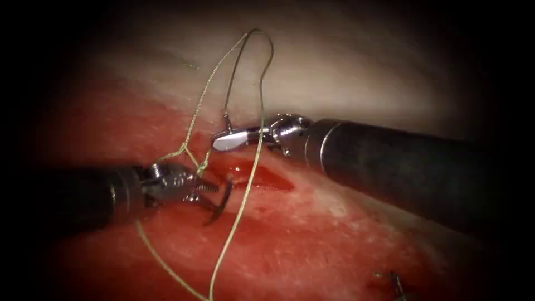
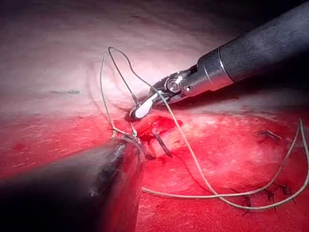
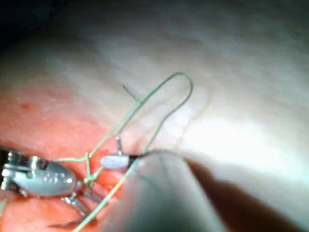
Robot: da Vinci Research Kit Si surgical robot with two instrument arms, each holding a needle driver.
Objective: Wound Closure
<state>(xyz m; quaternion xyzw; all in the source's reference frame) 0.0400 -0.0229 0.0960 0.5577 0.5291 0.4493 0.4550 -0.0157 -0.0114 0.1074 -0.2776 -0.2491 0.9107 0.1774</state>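
Underneath, tissue (image 1: 345, 72): one piece spanning the frame, pale at the top and red lower down. It is the bed for everything else.
Right arm's tool (image 1: 231, 139): one, entering from the right of the frame and ending just above the cut. Its jaws are clenched on the needle, near its thread end.
Left arm's tool (image 1: 206, 195): one, entering from the left of the frame, with its tip at the cut's left end. Its jaws stand parted with the serrations showing. As far as I can judge they clamp nothing, though the lower jaw touches the needle.
Thread (image 1: 245, 189): one pale green length. It arches to the top centre of the frame, falls across the cut and runs off the bottom edge; the slack looks kept up to stop tangling.
Cut (image 1: 267, 178): one, gaping at centre frame, with red fluid (image 1: 239, 167) pooled in it.
Needle (image 1: 220, 200): one, dark and curved, at the cut's left end and slanting toward lower left. I cannot tell whether any part is in the tissue.
Knot (image 1: 199, 165): one twist of thread, just left of the cut.
Older stitches (image 1: 393, 278): a few, at lower right of the frame.
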